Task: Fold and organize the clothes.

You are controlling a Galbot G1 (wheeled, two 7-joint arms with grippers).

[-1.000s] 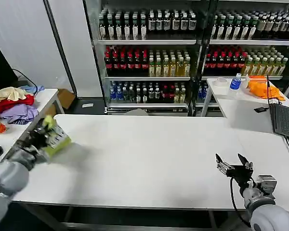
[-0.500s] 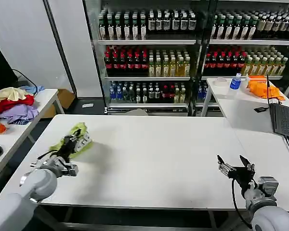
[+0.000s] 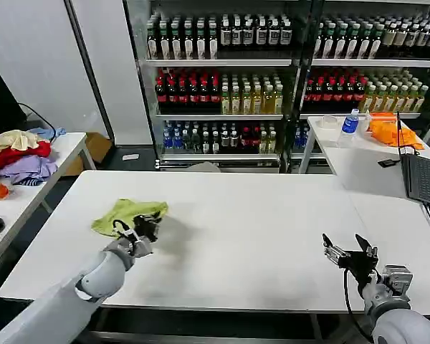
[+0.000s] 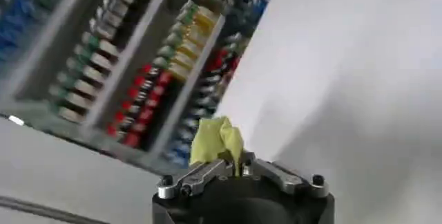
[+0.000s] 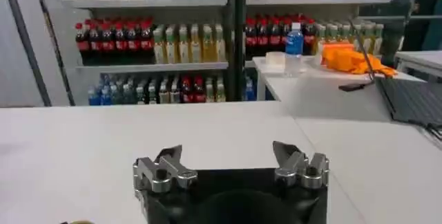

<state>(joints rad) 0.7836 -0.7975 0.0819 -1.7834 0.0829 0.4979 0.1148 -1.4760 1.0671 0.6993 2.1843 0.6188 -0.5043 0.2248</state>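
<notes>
T-shirt [image 3: 127,213] bunched on my white table [image 3: 258,236].
My left gripper [image 3: 145,228] pinches its edge; right gripper [image 3: 350,251] waits, fingers spread.

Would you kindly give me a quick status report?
Left gripper shut on lime T-shirt, bunched on white table. Right gripper open, idle near table's right front. Nothing in the way.
</notes>
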